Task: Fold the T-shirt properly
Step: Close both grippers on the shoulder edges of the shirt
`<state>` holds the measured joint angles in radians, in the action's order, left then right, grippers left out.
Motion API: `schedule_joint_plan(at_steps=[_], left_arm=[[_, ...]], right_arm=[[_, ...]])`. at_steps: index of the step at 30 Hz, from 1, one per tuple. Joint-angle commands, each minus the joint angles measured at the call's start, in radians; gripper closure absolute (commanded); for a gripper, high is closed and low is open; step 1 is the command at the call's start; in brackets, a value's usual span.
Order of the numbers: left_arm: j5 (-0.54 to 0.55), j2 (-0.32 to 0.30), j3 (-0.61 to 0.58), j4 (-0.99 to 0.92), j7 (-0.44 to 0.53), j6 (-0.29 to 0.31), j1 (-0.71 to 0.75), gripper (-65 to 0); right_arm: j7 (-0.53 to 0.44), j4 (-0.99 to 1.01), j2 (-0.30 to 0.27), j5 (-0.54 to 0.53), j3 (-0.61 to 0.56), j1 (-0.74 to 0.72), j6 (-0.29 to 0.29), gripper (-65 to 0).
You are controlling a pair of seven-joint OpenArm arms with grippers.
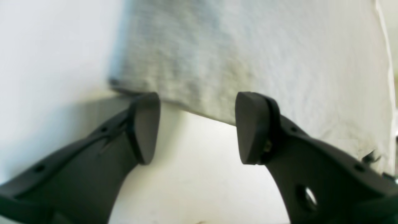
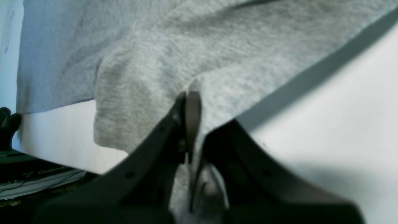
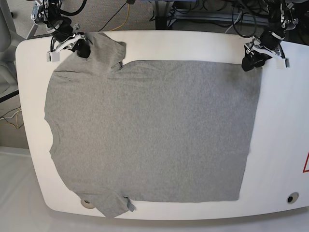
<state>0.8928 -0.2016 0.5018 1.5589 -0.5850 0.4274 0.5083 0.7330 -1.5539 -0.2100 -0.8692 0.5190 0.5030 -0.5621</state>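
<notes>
The heather-grey T-shirt [image 3: 154,130] lies spread flat on the white table [image 3: 280,121], plain side up, collar to the left and hem to the right. My right gripper [image 3: 83,48] is at the far-left sleeve [image 3: 107,48]. In the right wrist view that gripper [image 2: 191,102] is shut, with grey fabric [image 2: 217,46] pinched between the fingers. My left gripper [image 3: 252,62] stands at the shirt's far-right hem corner. In the left wrist view it [image 1: 197,127] is open, and the shirt's edge [image 1: 248,56] lies just beyond the fingertips, with nothing gripped.
Cables and arm bases crowd the floor beyond the table's far edge [image 3: 193,32]. A small round hole [image 3: 291,198] and a red mark [image 3: 305,162] sit near the table's right end. The near sleeve [image 3: 110,205] reaches the front edge.
</notes>
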Motion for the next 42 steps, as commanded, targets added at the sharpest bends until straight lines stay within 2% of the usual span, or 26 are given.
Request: schedule_joint_plan(at_steps=[1, 16, 42], left_arm=[[0.013, -0.003, 0.023, -0.007, 0.014, 0.008, -0.019, -36.2], [0.002, 0.006, 0.105, -0.137, 0.009, 0.031, -0.104, -35.8], [0.043, 0.010, 0.093, -0.194, 0.010, 0.055, -0.087, -35.9]], right_arm=[[0.028, -0.002, -0.010, 0.026, -0.001, 0.012, 0.008, 0.0], [0.036, 0.000, -0.010, 0.025, -0.008, 0.011, 0.010, 0.0], [0.026, -0.003, -0.011, 0.018, -0.003, -0.004, 0.009, 0.0]])
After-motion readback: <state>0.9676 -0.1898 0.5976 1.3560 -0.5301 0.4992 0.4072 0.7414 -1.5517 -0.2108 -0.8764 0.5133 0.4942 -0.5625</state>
